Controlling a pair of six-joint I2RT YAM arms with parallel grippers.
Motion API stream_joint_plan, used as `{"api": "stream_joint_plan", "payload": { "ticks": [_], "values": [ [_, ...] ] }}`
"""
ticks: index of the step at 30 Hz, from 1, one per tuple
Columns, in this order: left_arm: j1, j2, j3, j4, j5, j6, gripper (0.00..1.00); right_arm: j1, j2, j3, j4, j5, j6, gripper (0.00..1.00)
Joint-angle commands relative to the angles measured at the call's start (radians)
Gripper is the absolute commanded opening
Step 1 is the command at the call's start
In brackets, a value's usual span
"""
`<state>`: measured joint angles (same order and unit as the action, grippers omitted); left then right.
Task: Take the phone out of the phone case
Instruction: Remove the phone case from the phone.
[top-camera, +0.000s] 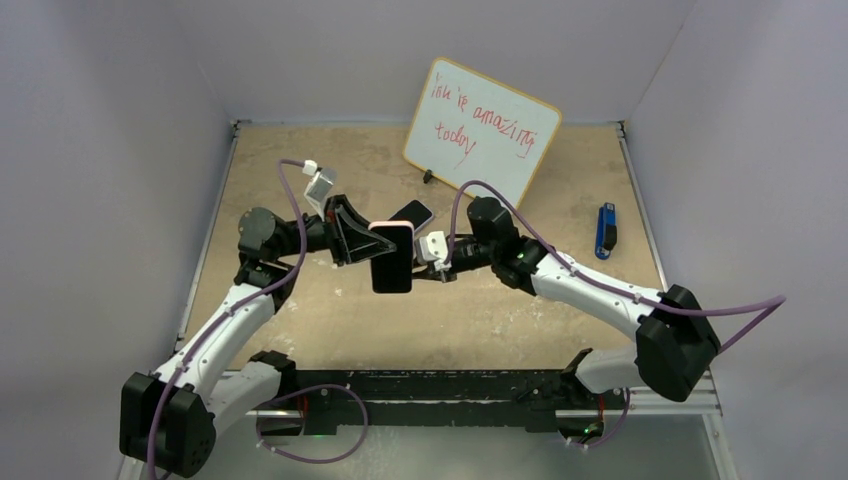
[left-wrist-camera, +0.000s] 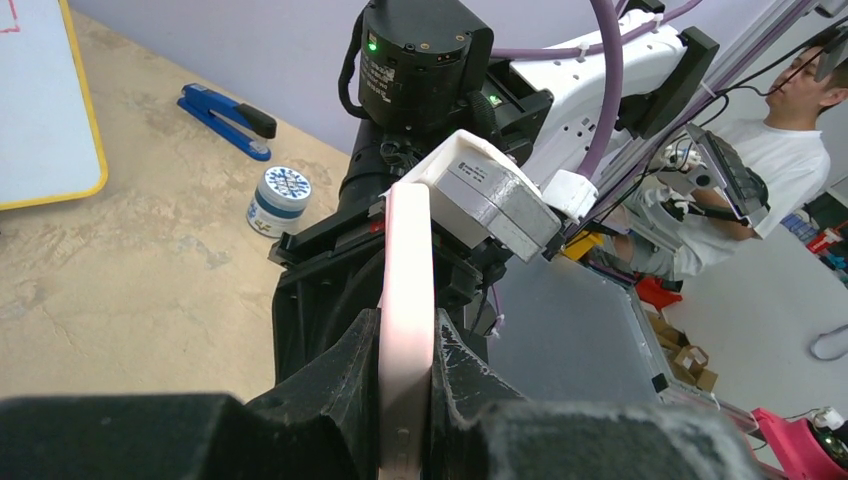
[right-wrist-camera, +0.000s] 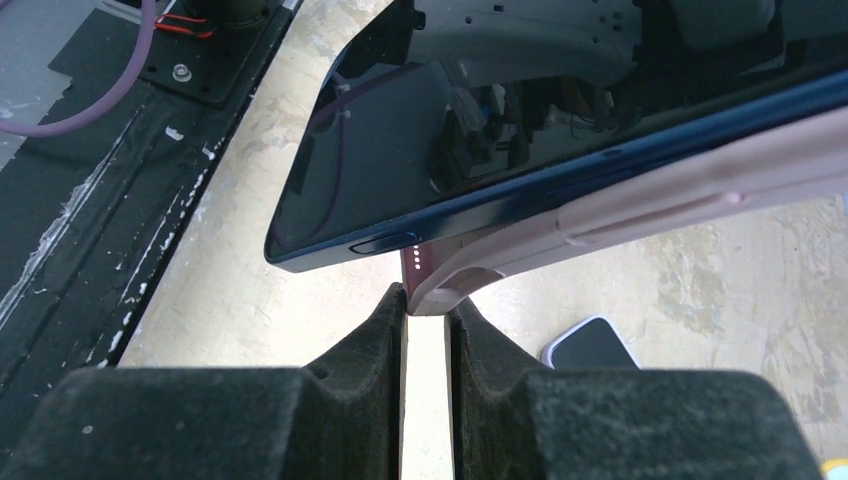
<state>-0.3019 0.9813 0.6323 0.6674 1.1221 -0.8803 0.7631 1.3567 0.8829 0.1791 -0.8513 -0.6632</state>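
Phone (right-wrist-camera: 400, 160): dark blue, glossy black screen. It is held in the air above the middle of the table (top-camera: 300, 310), between the two arms. It sits in a pale pink phone case (right-wrist-camera: 680, 180). In the right wrist view the near corner of the phone stands proud of the case, with a gap between the two; the rest is still seated.

Left claw (left-wrist-camera: 407, 400): closed on the case. A black finger (left-wrist-camera: 340, 385) presses each face, and the case's thin edge rises between them.

Right claw (right-wrist-camera: 425, 305): closed to a narrow slit. The freed corner of the case is nipped between its tips, and the phone's corner hangs just above, clear of the fingers (right-wrist-camera: 375, 335).

Also on the table: a second phone (top-camera: 412, 213) lying flat behind the claws, a whiteboard (top-camera: 482, 130) and a blue stapler (top-camera: 606, 230).
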Motion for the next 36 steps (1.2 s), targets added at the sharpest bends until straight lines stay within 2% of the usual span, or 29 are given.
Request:
{"api": "stream_joint_plan", "payload": {
  "ticks": [1, 5, 9, 13, 18, 25, 30, 36],
  "values": [
    [-0.033, -0.021, 0.000, 0.028, 0.043, -0.092, 0.00, -0.010, 0.003, 0.031, 0.112, 0.048, 0.041, 0.00],
    [-0.034, -0.023, 0.009, -0.075, 0.032, -0.015, 0.00, -0.024, -0.019, -0.016, 0.242, -0.017, 0.225, 0.00],
    [-0.033, -0.020, -0.011, -0.094, 0.016, 0.011, 0.00, -0.026, -0.048, -0.098, 0.495, -0.006, 0.464, 0.12],
    [-0.034, -0.009, -0.042, -0.091, -0.014, 0.011, 0.00, -0.026, -0.059, -0.158, 0.674, 0.054, 0.680, 0.19],
    [-0.034, 0.002, -0.092, -0.010, -0.034, -0.038, 0.00, -0.027, -0.058, -0.207, 0.838, 0.111, 0.896, 0.23],
    [-0.034, 0.016, -0.146, 0.074, -0.055, -0.087, 0.00, -0.026, -0.035, -0.213, 0.999, 0.132, 1.059, 0.26],
    [-0.034, 0.060, -0.175, 0.113, -0.097, -0.121, 0.00, -0.026, 0.031, -0.224, 1.114, 0.111, 1.176, 0.22],
    [-0.034, 0.132, -0.177, 0.119, -0.172, -0.112, 0.00, -0.026, 0.092, -0.304, 1.161, 0.145, 1.261, 0.07]
  ]
}}
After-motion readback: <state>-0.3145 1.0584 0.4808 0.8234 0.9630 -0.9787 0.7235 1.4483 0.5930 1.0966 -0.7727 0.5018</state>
